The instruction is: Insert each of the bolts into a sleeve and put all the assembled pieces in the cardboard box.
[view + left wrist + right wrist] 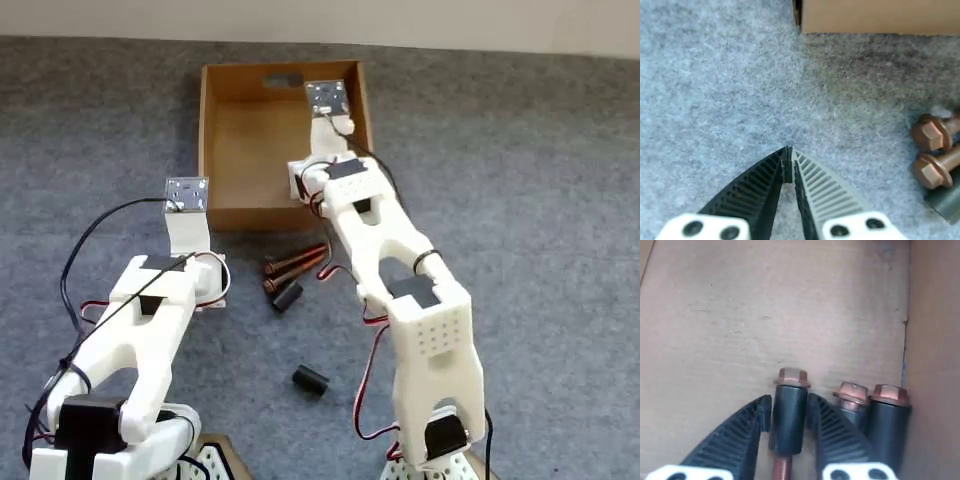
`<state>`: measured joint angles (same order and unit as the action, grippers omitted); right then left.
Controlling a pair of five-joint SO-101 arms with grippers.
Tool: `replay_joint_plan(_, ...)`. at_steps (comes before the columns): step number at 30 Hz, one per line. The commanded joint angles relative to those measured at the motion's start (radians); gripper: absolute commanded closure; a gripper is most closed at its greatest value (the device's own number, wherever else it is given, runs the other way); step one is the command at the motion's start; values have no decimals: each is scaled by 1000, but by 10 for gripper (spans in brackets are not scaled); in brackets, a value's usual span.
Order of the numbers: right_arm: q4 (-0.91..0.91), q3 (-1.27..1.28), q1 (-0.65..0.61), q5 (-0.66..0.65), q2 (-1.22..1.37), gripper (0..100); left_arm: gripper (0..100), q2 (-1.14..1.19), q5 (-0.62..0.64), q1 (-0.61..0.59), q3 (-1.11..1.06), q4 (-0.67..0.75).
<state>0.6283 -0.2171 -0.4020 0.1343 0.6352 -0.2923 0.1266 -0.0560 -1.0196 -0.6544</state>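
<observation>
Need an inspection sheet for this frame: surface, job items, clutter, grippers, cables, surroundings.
Surface: grey carpet.
Job's things: cardboard box open at the top. Two assembled pieces lie against its wall, with a third assembled piece next to them. Two loose bolts lie on the carpet in front of the box. One sleeve is right by them, and a second sleeve is nearer the arm bases.
Clutter: nothing seen.
Grippers: left gripper shut, empty, over carpet beside the box. Right gripper inside the box astride the third assembled piece, grip unclear.
Cables: black cable loops off the left arm. Wires hang beside the right arm.
Surroundings: pale wall beyond the carpet.
</observation>
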Motion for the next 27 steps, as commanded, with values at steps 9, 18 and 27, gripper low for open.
replay_joint_plan(9,128,-289,33,6,-12,872,979,2,9,-4,24,14)
replay_joint_plan(18,538,-552,33,9,-12,913,979,2,9,-4,24,15)
replay_joint_plan(27,862,-877,28,9,-12,967,979,2,9,-4,24,15)
